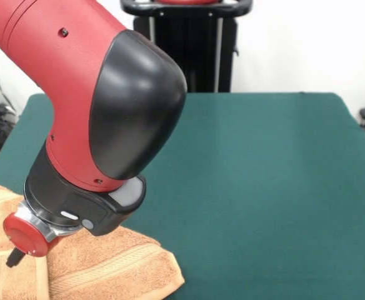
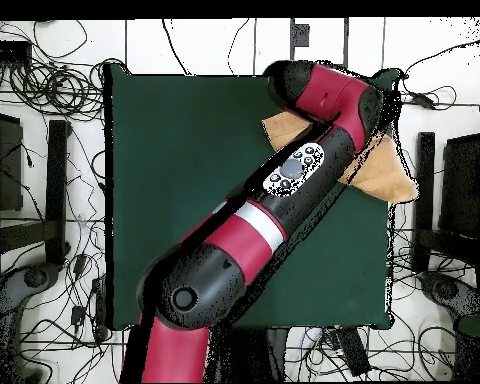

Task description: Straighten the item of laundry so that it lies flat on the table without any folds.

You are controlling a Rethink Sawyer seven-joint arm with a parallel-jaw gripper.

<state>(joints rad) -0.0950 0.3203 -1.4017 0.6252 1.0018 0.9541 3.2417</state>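
1. The tabletop [image 1: 282, 187] is broad and green, but my work sits right at its near left corner in the front view. The towel [image 1: 107, 265] lies there bunched, and from above part of it [image 2: 389, 175] looks to reach the tabletop's edge or past it. A pull the wrong way could drag the whole cloth off the side.

2. My own arm [image 1: 89, 81] is bulky and hangs low over the towel, hiding much of it in both views. I cannot judge where all the corners lie, so I may pinch a doubled layer and only shift the fold.

3. The towel shows a fold near its striped band [image 1: 101, 262], one layer lapping another. Dragging it across the felt-like cover could make it catch and wrinkle anew rather than slide flat.

4. My fingers [image 1: 12, 257] show only as a dark tip below the red wrist, just over the cloth. Whether they are apart or together, I cannot tell, but they are not pinching terry; lifting without a sure hold would leave the towel as it lies.
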